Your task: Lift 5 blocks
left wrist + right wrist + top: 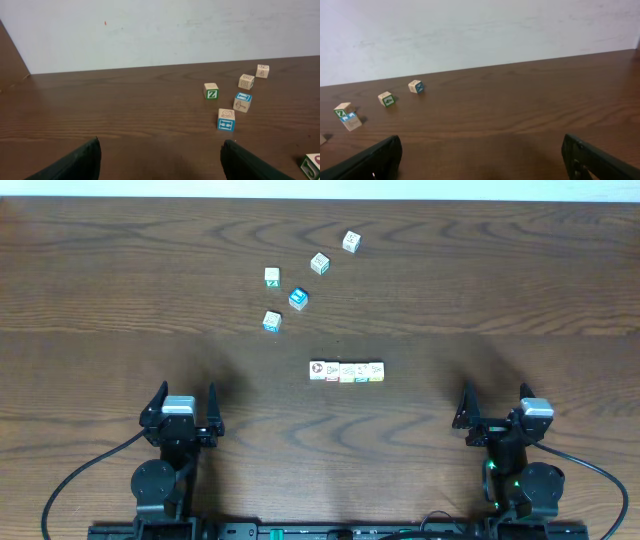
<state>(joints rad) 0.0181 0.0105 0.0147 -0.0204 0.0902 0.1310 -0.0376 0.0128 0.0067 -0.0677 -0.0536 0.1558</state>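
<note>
The blocks are several tiny cream cubes with red, green and yellow prints, lined up side by side at the table's middle; the leftmost shows a red ring. One end of the row, a block, peeks in at the lower right of the left wrist view. My left gripper stands open near the front left, well short of the row. My right gripper stands open at the front right, also apart from it. Neither holds anything.
Scattered loose cubes lie farther back: a green Z cube, a blue-topped cube, a teal-edged cube, and two more. A pale wall rises behind the table's far edge.
</note>
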